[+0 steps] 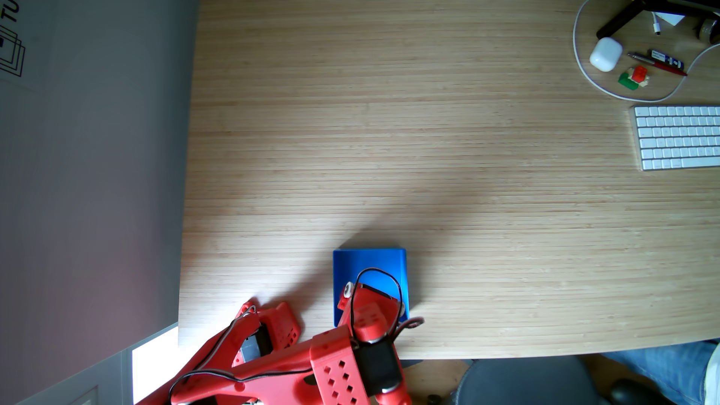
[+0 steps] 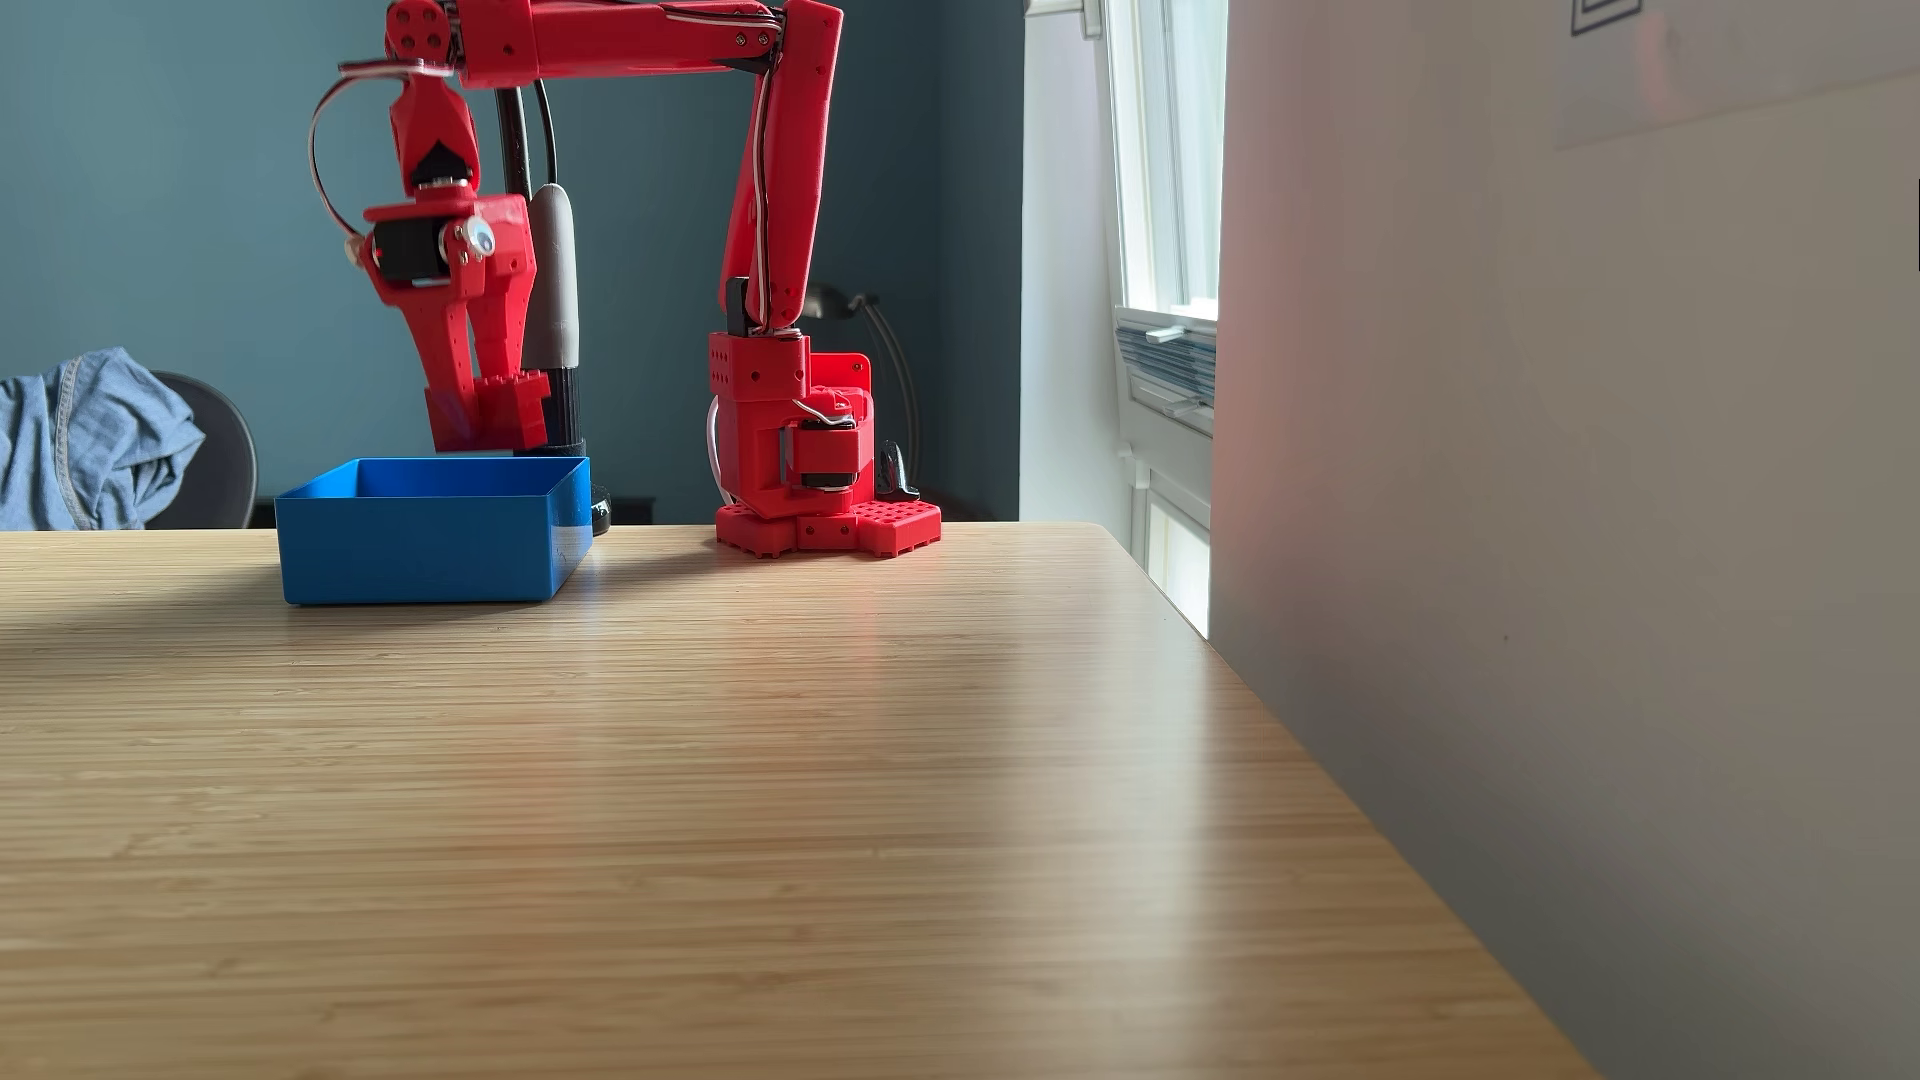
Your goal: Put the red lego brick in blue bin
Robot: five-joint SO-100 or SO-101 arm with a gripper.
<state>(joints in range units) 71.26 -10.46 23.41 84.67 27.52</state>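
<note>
Now, your items: wooden table (image 2: 727, 831); blue bin (image 2: 426, 550) at its far left in a fixed view; gripper (image 2: 488, 421) hanging just above the bin's opening, fingers clamped on the red lego brick (image 2: 514, 408), held clear of the rim.

Bamboo-grain desk (image 1: 428, 155). Far corner in a fixed view: white keyboard (image 1: 678, 138) at the right edge, white earbud case (image 1: 605, 53), red pen (image 1: 658, 64), small stack of green, white and red bricks (image 1: 634, 78), all but the keyboard ringed by a white cable (image 1: 580, 66). Dark office chair (image 1: 522, 383) at the desk edge, denim shirt (image 2: 88, 441) draped over it. Window (image 2: 1164, 208) at right.
</note>
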